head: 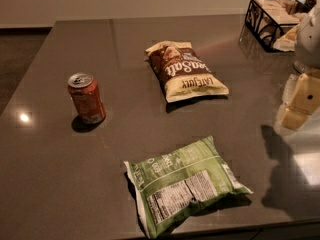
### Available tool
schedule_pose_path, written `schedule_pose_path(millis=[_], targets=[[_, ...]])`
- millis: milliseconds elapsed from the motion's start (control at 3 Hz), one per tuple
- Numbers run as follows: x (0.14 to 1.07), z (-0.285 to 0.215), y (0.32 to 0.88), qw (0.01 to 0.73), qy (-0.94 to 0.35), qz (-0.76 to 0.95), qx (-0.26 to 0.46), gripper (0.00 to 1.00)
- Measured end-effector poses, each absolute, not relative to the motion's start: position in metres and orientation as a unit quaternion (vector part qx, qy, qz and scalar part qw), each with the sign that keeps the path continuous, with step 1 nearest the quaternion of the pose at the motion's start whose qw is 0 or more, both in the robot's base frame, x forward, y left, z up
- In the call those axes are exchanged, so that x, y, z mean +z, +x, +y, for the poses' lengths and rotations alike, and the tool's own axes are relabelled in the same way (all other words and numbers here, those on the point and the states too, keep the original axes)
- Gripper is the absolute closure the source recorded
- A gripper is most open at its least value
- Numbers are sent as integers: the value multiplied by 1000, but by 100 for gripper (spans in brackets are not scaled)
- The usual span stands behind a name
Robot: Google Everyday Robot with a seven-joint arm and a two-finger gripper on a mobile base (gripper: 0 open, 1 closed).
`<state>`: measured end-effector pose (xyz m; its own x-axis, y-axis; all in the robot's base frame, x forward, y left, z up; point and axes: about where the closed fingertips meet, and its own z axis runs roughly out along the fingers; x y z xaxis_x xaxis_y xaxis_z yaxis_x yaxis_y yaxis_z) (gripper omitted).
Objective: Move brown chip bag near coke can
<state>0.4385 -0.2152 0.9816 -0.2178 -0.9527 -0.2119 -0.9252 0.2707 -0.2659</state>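
The brown chip bag (pixel 184 71) lies flat on the dark grey table (pixel 55 184), right of centre toward the back, with its "Sea Salt" lettering upside down to me. The coke can (pixel 86 98) stands upright at the left, well apart from the bag. My gripper (pixel 301 101) hangs at the right edge of the view, pale cream, above the table and to the right of the brown bag. It touches nothing I can see, and its shadow falls on the table below it.
A green and white bag (pixel 182 184) with a nutrition label lies near the table's front edge. A black wire basket (pixel 267 19) holding pale packets stands at the back right corner. The floor lies beyond the table's left edge.
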Motion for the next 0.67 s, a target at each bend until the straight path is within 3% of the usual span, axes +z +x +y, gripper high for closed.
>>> schedule_pose_path(millis=[667], targets=[[973,-206,459,179,-591,786,-18,0]])
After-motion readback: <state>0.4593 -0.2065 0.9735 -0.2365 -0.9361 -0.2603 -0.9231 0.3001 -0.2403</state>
